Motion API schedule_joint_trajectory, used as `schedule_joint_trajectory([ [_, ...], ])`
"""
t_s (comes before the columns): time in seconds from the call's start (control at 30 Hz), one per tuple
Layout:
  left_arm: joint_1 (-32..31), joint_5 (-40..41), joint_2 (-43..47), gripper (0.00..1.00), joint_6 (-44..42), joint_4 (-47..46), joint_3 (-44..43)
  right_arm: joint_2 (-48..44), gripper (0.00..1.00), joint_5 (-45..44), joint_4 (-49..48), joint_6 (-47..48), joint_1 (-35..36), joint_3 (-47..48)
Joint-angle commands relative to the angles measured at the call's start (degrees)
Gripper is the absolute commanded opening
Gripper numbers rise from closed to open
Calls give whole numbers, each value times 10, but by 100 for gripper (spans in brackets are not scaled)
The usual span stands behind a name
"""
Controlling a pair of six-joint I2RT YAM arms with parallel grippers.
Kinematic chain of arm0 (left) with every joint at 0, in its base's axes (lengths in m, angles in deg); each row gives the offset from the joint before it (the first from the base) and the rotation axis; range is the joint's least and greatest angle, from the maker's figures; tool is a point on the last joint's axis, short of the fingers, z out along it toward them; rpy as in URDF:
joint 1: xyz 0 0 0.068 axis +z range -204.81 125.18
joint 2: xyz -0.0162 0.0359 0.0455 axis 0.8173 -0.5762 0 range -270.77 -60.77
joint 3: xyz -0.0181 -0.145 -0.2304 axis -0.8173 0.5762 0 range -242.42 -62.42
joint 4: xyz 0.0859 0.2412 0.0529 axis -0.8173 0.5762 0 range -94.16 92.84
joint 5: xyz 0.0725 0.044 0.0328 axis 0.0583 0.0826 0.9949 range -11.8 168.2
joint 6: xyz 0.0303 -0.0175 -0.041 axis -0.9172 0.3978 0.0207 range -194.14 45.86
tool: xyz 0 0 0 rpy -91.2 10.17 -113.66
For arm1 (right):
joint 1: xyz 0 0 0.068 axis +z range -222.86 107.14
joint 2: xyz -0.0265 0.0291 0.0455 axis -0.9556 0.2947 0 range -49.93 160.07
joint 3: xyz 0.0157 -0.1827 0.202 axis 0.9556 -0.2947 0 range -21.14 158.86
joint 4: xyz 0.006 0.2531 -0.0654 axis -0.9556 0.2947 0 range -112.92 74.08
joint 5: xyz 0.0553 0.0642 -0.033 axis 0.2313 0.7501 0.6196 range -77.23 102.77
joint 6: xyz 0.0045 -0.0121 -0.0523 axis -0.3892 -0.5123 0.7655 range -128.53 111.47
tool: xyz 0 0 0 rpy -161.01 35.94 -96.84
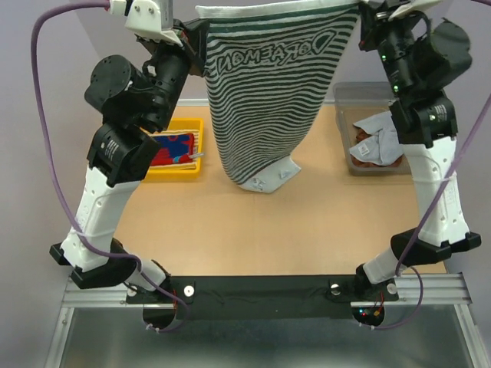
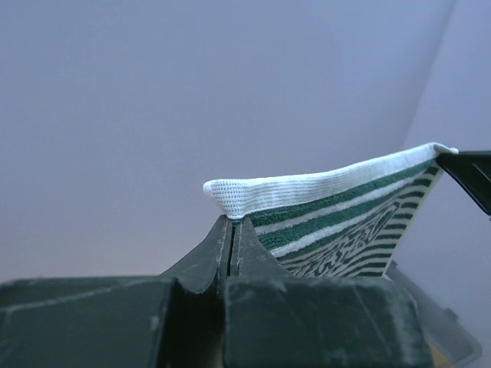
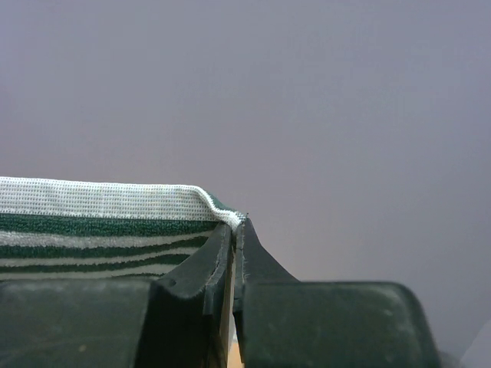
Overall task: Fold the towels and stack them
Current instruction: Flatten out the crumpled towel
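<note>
Left end effector (image 2: 232, 224) and right end effector (image 3: 238, 224) clamp the striped towel (image 1: 268, 92), hem perhaps touching table (image 1: 230, 230).

we log striped towel (image 1: 268, 92): dark green-white stripes, white hem, dark outline lettering | tray (image 1: 180, 175): yellow | patterned towel (image 1: 175, 146): red-blue | grey towel (image 1: 381, 129): plain | rust-brown towel (image 1: 377, 156): plain | table (image 1: 307, 230): tan

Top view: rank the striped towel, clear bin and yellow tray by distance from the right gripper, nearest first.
1. Green-striped towel: one top corner is pinched in the right gripper; the rest hangs at centre.
2. Clear bin: on the right, below that gripper.
3. Yellow tray: far across on the left side.
</note>
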Motion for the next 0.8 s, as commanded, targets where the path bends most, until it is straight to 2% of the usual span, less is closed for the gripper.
schedule_joint_trajectory([
  [0.0,-35,-34,49,0,-58,-42,-33,-44,0,14,-16,53,-4,56],
  [0.17,-84,-77,117,0,-82,-59,4,-108,0,83,-30,66,-4,39],
  [0.3,-87,-119,146,0,-83,-68,13,-142,0,115,-36,71,-4,39],
  [0.5,-87,-160,150,0,-73,-68,-22,-145,1,136,-54,64,-4,74],
  [0.6,-87,-130,144,0,-79,-82,-21,-135,1,133,-68,63,-4,77],
  [0.77,-87,53,100,0,-140,-125,-6,-100,0,102,-102,68,-4,62],
])
